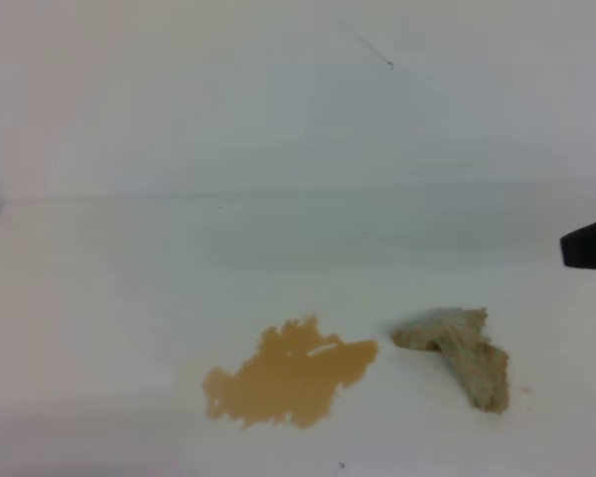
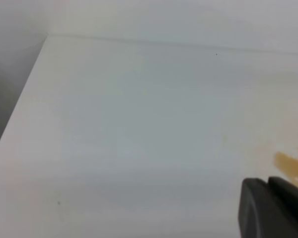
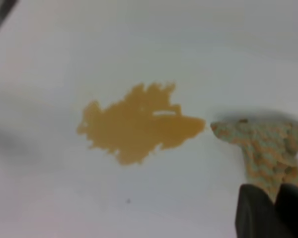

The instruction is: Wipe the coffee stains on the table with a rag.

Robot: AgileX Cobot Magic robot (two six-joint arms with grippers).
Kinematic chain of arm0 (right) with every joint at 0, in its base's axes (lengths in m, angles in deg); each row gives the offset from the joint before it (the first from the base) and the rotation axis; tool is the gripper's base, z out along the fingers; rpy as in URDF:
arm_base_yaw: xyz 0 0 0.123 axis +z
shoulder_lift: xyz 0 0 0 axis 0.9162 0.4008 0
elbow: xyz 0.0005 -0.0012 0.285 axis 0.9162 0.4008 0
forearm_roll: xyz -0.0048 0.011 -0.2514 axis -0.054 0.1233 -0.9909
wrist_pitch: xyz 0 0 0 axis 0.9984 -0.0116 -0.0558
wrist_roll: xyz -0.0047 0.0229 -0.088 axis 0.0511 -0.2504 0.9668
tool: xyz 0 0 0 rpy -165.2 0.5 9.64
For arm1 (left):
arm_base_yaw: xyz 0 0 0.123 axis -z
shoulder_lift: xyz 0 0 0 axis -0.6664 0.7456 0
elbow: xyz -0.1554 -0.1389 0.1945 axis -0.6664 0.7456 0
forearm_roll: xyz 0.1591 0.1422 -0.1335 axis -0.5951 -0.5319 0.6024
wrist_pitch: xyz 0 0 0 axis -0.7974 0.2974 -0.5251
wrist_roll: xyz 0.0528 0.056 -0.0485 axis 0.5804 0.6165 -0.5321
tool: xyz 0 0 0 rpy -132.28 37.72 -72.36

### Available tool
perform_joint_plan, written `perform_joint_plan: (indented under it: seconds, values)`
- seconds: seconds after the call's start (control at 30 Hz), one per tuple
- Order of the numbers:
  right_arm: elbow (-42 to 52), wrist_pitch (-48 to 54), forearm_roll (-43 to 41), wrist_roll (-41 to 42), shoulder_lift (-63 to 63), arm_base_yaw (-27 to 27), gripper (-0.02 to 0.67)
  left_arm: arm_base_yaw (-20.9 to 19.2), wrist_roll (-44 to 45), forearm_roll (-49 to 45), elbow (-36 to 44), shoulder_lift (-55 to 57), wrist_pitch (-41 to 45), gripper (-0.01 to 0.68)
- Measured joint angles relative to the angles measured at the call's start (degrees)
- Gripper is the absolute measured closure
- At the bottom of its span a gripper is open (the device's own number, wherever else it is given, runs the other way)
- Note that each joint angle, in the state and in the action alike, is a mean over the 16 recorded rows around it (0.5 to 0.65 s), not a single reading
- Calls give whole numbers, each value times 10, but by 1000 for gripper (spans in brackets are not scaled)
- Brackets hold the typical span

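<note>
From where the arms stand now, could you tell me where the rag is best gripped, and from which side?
Grip the rag from above at its raised, bunched middle fold, probably with the right gripper, which is on its side. It lies crumpled and free on the table, just right of the coffee stains, apart from them.

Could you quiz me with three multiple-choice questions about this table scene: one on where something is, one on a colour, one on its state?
1. In the high view, the rag lies where relative to the coffee stains?
A. right of them
B. left of them
C. on top of them

2. The stains are:
A. green
B. tan-brown
C. black

3. The rag is:
A. gripped
B. lying loose on the table
C. hanging off the edge

Answers: 1 A, white table shows between them. 2 B, a glossy tan blotch. 3 B, no gripper touches it.
</note>
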Motion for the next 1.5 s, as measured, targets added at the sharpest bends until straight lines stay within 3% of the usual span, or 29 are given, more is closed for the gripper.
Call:
perform_joint_plan:
  seconds: [0.37, 0.63, 0.83, 1.17, 1.5]
  values:
    - [-38, -76, -80, -52, 163, 92, 441, 0, 0, 0, 0, 0, 0, 672]
    - [-85, -115, -104, -49, 274, 110, 333, 0, 0, 0, 0, 0, 0, 672]
    - [-108, -132, -114, -43, 344, 111, 306, 0, 0, 0, 0, 0, 0, 672]
    - [-117, -140, -113, -39, 425, 111, 326, 0, 0, 0, 0, 0, 0, 672]
    - [-132, -133, -88, -33, 458, 112, 515, 0, 0, 0, 0, 0, 0, 672]
